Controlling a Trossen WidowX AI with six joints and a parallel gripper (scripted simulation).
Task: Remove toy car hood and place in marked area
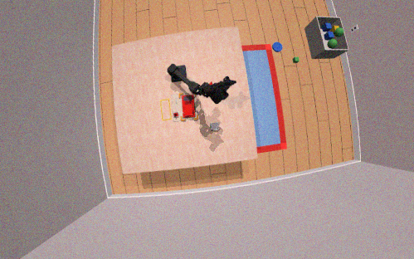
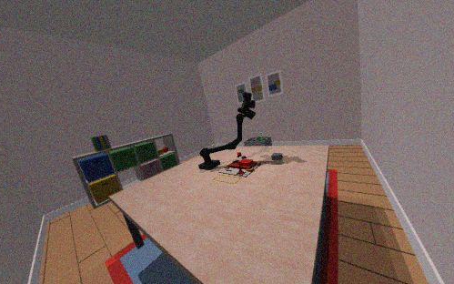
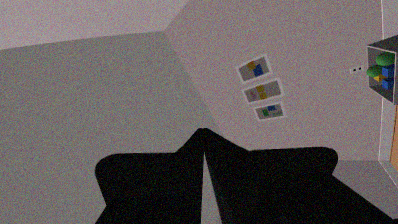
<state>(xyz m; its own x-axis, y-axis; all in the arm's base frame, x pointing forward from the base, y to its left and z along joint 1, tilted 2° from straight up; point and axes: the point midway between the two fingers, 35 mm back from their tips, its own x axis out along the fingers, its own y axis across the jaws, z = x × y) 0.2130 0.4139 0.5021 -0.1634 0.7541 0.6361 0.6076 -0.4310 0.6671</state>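
Pale pinkish wood tops the broad table, with a blue rug bordered in red lying partly beneath it on the plank floor. Along one wall stands a low grey shelf unit with blue, yellow and green bins. Next in size is the black jointed arm, standing on the table and stretched upward above it. Its gripper points high toward the walls, well apart from the car, fingertips together and nothing between them.

A dark grey crate holds green balls and blue and yellow blocks on the floor. On the tabletop, near the arm's foot, sits the pale toy car with yellow-orange details. The broad red panel, which looks to be the hood, lies on the car, outside the thin yellow rectangular outline just beside it. A small grey block rests on the car's other side. Smaller still, a green cube lies on the floor near a round blue disc.
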